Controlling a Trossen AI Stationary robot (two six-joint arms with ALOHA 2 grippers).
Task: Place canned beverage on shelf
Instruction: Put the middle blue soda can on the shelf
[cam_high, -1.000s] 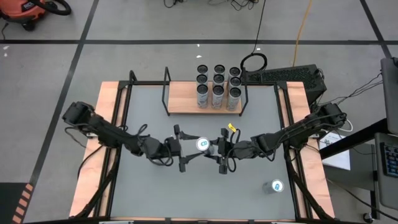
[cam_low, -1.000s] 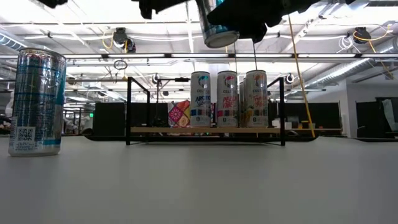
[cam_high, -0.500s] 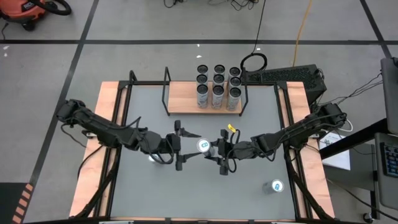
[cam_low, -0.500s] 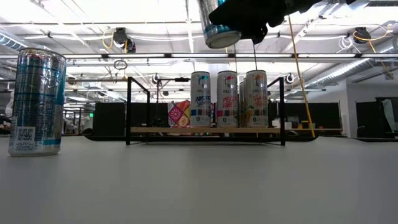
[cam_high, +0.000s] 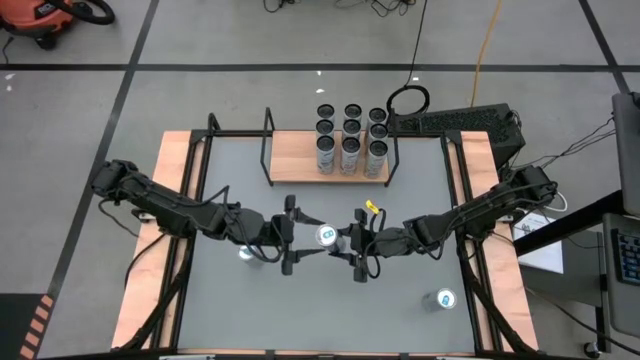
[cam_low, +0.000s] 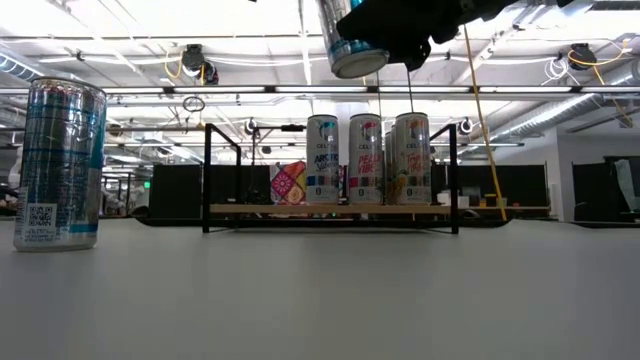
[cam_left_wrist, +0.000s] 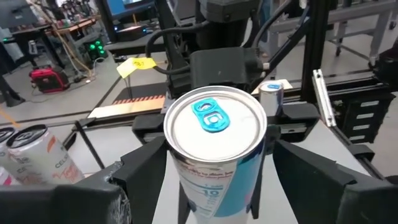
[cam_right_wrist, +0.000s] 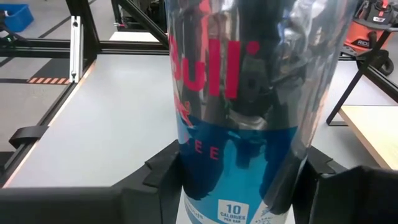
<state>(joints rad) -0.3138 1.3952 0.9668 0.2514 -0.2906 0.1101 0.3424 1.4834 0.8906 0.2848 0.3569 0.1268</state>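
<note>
A silver-and-blue canned beverage (cam_high: 326, 235) with a blue tab hangs above the middle of the table, and my right gripper (cam_high: 346, 240) is shut on it. My left gripper (cam_high: 303, 237) faces it from the table's left, open. Its fingers (cam_left_wrist: 144, 179) stand on either side of the can's top (cam_left_wrist: 215, 124), a little above it and apart from it. The shelf (cam_high: 298, 160), a light-wood board in a black rod frame, stands at the far edge and carries several upright cans (cam_high: 350, 140) on its right part. My right gripper pinches the can's side wall (cam_right_wrist: 194, 186) between its two fingers (cam_right_wrist: 157, 177). The fingers come in about level from the table's right. The can is roughly upright, top up. Its lower end (cam_low: 350, 55) hangs clear, high above the table.
One loose can (cam_high: 244, 252) stands on the table under my left arm, and shows large at the left in the low view (cam_low: 60, 165). Another can (cam_high: 441, 298) stands at the near right. Bare grey tabletop (cam_high: 330, 310) lies between the shelf and the near edge.
My left gripper has risen, leaving the top of the low view, and has tipped up toward level while staying open beside the can. My left arm has lifted and turned a little, uncovering the loose can under it. The held can has kept still.
</note>
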